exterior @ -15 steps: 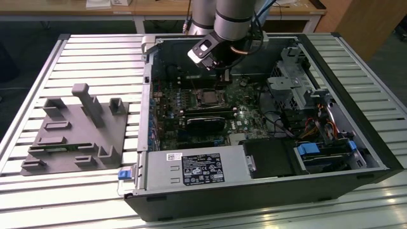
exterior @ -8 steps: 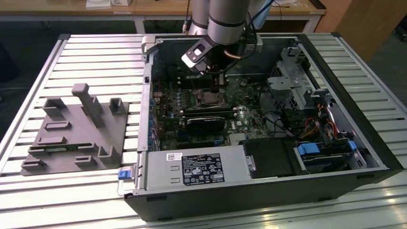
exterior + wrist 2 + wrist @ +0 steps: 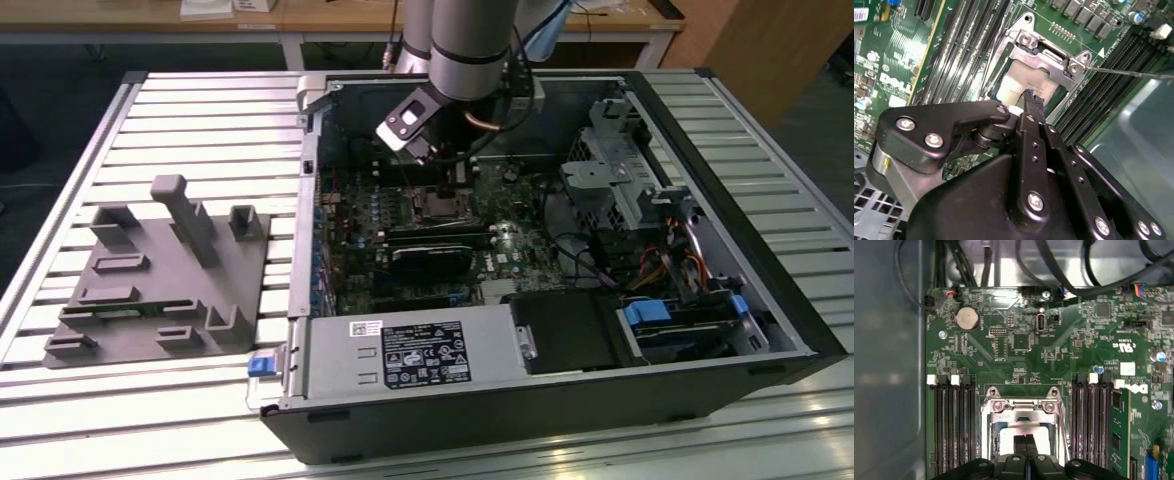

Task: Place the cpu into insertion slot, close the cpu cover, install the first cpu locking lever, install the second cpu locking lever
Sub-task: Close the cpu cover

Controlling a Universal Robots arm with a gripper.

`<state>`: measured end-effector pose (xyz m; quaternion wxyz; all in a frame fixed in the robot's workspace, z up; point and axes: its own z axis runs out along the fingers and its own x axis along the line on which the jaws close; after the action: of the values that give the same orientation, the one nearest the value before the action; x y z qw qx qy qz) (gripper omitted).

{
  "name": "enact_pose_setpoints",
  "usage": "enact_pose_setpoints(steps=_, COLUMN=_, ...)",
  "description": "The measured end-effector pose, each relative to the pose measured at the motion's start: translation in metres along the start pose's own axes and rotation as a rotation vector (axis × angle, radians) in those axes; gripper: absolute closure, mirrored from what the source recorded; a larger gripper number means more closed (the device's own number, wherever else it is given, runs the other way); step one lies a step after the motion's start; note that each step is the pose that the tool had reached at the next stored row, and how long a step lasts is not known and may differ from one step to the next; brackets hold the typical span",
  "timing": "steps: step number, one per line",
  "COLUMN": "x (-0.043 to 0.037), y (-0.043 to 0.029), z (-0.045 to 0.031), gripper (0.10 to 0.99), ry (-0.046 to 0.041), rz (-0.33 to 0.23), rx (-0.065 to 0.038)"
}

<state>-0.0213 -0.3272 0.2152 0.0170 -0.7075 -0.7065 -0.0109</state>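
Note:
The cpu (image 3: 1021,82) shows as a pale silver square lying in the insertion slot (image 3: 438,205) on the green motherboard. The cpu cover (image 3: 1050,56), a shiny silver frame, sits around it, and the pale face (image 3: 1026,429) shows through its window in both wrist views. My gripper (image 3: 1031,96) is shut, its black fingertips pressed together right over the cpu's face with nothing visible between them. Whether the tips touch the chip I cannot tell. A thin metal locking lever (image 3: 1134,74) sticks out sideways from the socket's corner. In the exterior view the gripper (image 3: 451,168) hangs just above the slot.
Long black memory slots (image 3: 954,430) flank the socket on both sides. A black expansion card (image 3: 434,250) lies nearer the case front, and cables (image 3: 654,270) and drive bays fill the exterior view's right. A grey fixture (image 3: 160,275) stands outside the case.

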Motion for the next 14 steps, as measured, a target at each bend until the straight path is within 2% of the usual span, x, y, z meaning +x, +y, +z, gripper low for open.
enact_pose_setpoints(steps=4, x=0.0, y=-0.0002, z=0.0011, gripper=0.98, ry=0.002, rz=-0.048, rx=-0.001)
enact_pose_setpoints(steps=11, x=0.0, y=-0.0004, z=0.0011, gripper=0.98, ry=0.002, rz=-0.069, rx=0.0)
enact_pose_setpoints(steps=14, x=0.0, y=-0.0004, z=0.0011, gripper=0.98, ry=0.0016, rz=-0.113, rx=0.002)
